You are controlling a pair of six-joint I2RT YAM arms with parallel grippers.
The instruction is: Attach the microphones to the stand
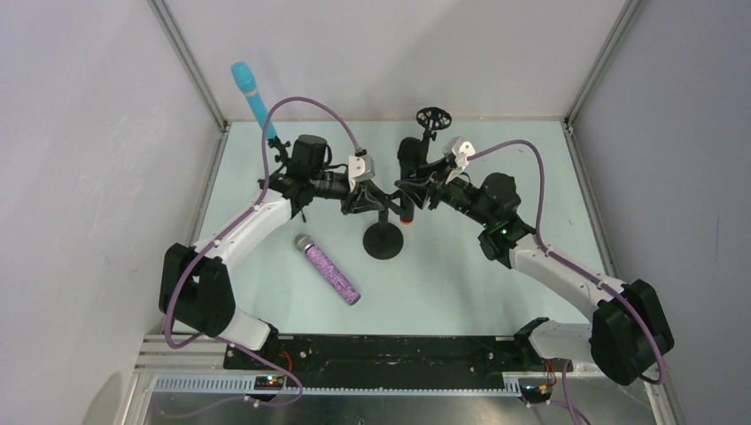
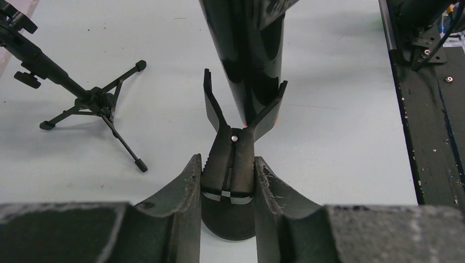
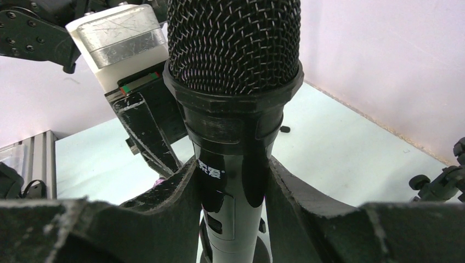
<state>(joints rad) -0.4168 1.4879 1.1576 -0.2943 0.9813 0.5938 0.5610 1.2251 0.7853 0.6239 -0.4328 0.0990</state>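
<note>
My right gripper [image 1: 418, 189] is shut on the black microphone [image 1: 407, 168], holding it upright with its orange end [image 1: 406, 219] down; in the right wrist view the mesh head [image 3: 234, 44] rises above my right gripper [image 3: 233, 178]. My left gripper [image 1: 369, 197] is shut on the handles of the clip [image 2: 233, 150] on the round-based stand [image 1: 383, 243]. The clip's prongs [image 2: 211, 101] are spread in a V, and the black body [image 2: 252, 49] is just beyond their tips. A purple glitter microphone [image 1: 329, 271] lies on the table. The turquoise microphone [image 1: 251, 96] is mounted on a stand at the back left.
A tripod stand [image 2: 93, 101] stands on the table to the left of the clip. A stand with a round ring top [image 1: 434, 118] is at the back centre. Enclosure walls and posts [image 1: 190, 66] close off the table. A black rail [image 1: 390, 351] runs along the near edge.
</note>
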